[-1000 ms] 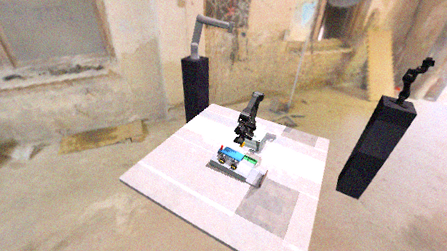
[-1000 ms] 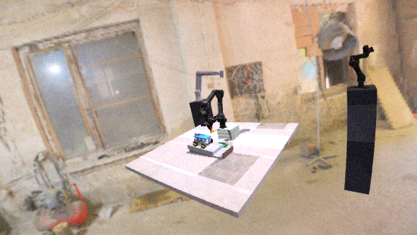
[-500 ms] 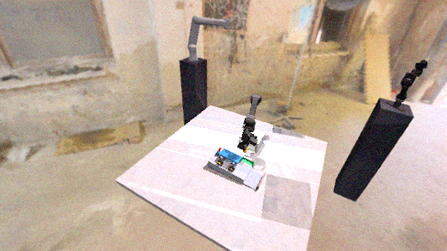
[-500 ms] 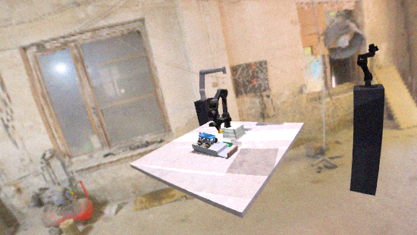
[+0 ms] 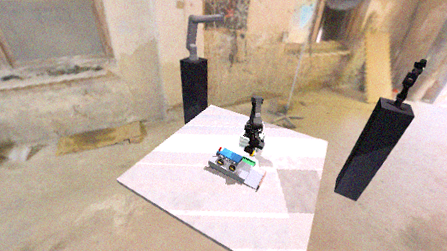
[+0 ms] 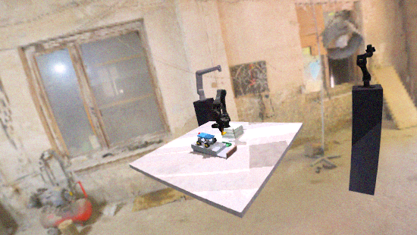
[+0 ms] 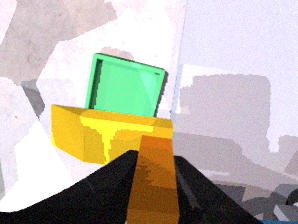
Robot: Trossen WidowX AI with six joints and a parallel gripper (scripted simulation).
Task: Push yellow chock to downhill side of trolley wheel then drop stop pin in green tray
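The gripper is shut on the orange handle of the yellow chock. It holds the chock above the table, on the far side of the ramp. The chock's black rubber base does not show. The blue trolley stands on the grey ramp. The red-headed stop pin is at the trolley's uphill end. The green tray lies beside the ramp, ahead of the chock in the wrist view.
A pale grey-green block stands on the white table behind the gripper. Two black pedestals bearing other arms stand beyond the table, one behind it and one at the right.
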